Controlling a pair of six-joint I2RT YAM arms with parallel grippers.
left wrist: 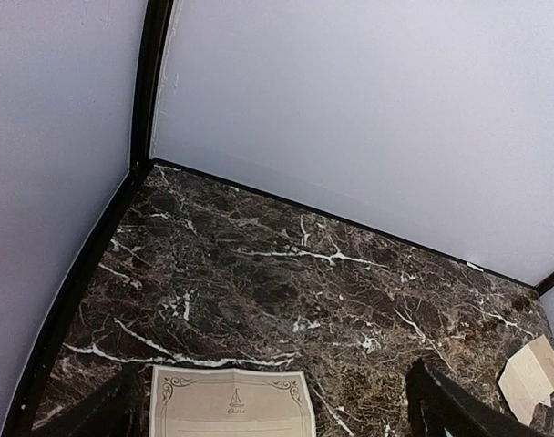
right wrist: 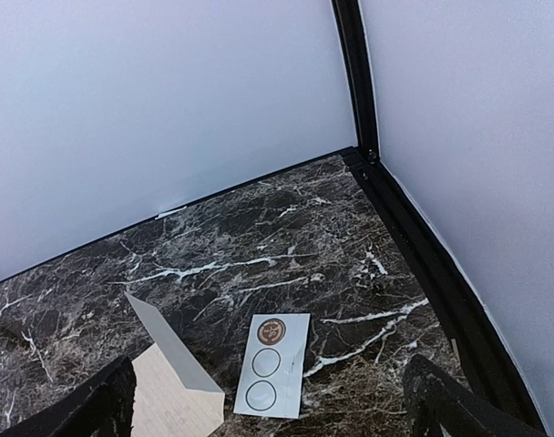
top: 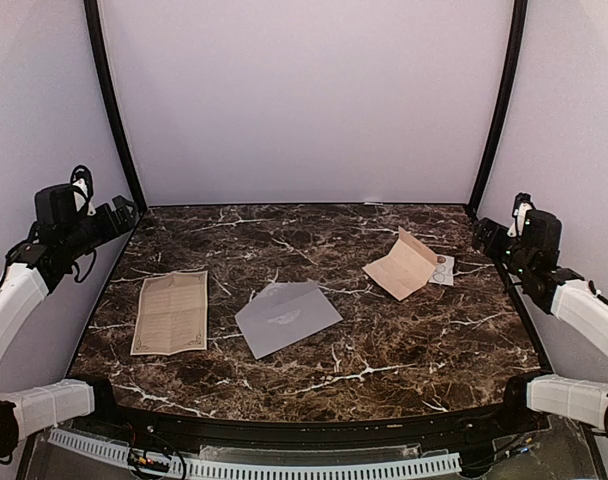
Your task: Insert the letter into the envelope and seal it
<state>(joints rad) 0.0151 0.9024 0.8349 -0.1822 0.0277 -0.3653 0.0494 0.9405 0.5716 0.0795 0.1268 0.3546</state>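
Left arm (top: 24,290) and right arm (top: 584,305) sit at the sides, jaws spread and empty; envelope (top: 287,318) lies mid desk (top: 384,350), letter (top: 171,312) near its left, so best pinch a letter edge low, no crumpling.

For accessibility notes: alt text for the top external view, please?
A grey-lavender envelope lies mid-table on a dark marble table, a tan bordered letter to its left and a folded tan paper beside a sticker sheet to its right. The left pincer and right pincer hang open at the side edges.
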